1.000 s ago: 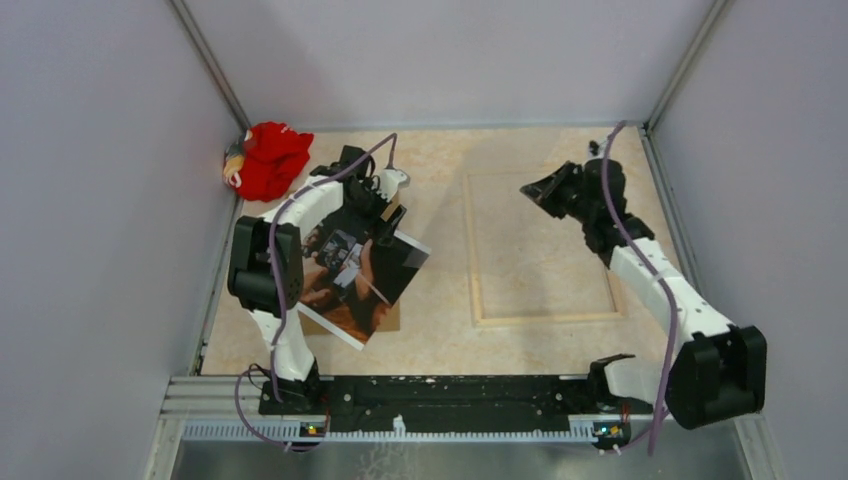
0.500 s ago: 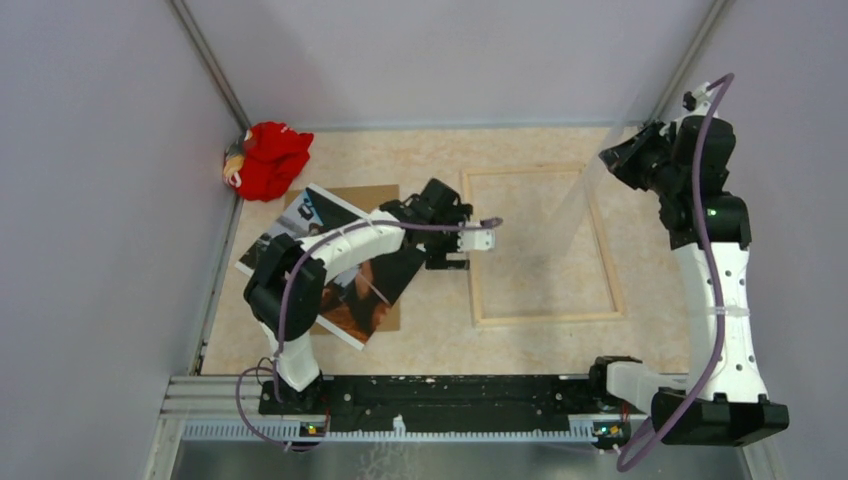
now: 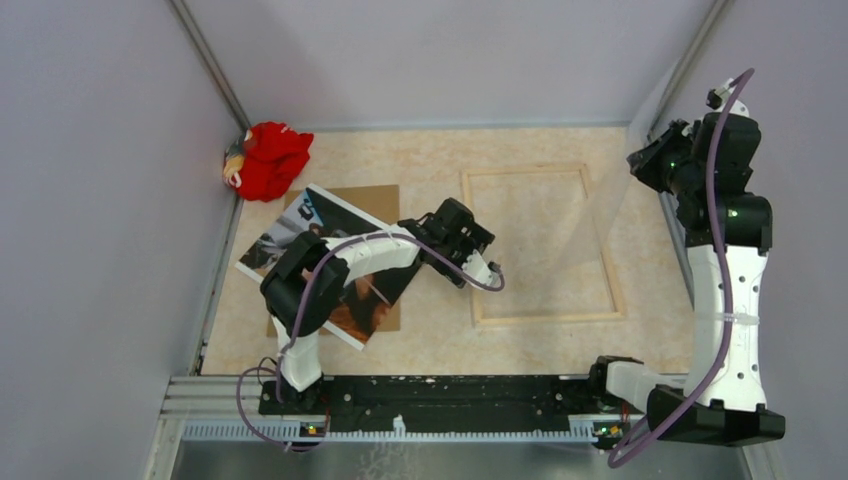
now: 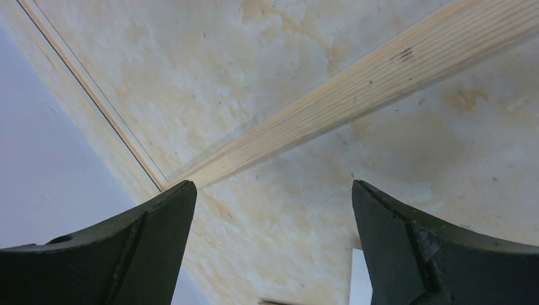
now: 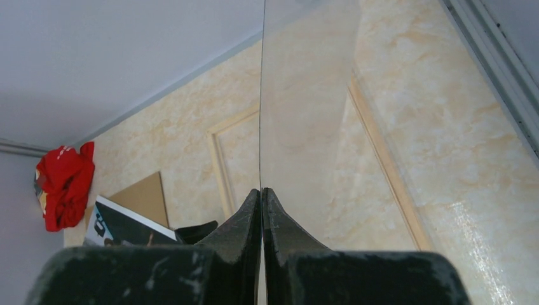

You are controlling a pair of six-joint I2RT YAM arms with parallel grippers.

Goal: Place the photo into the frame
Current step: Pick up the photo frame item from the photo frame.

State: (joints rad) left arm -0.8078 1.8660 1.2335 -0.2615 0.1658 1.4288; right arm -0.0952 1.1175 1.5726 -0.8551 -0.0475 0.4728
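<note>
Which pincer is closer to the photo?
Left. The left pincer hangs just right of the photo, beside the frame; the right pincer, gripping a clear pane, is beyond the frame.

The photo (image 3: pixel 290 235), a glossy dark print with a thin white border, lies face up and askew near the left edge of the worktop (image 3: pixel 430 160), apart from the frame (image 3: pixel 545 318), a thin light-wood rectangle lying flat toward the right edge.

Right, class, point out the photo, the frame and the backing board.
the photo (image 3: pixel 280 238), top view, uncovered left part
the frame (image 3: pixel 545 319), top view, near rail
the backing board (image 3: pixel 368 200), top view, far right corner
</note>
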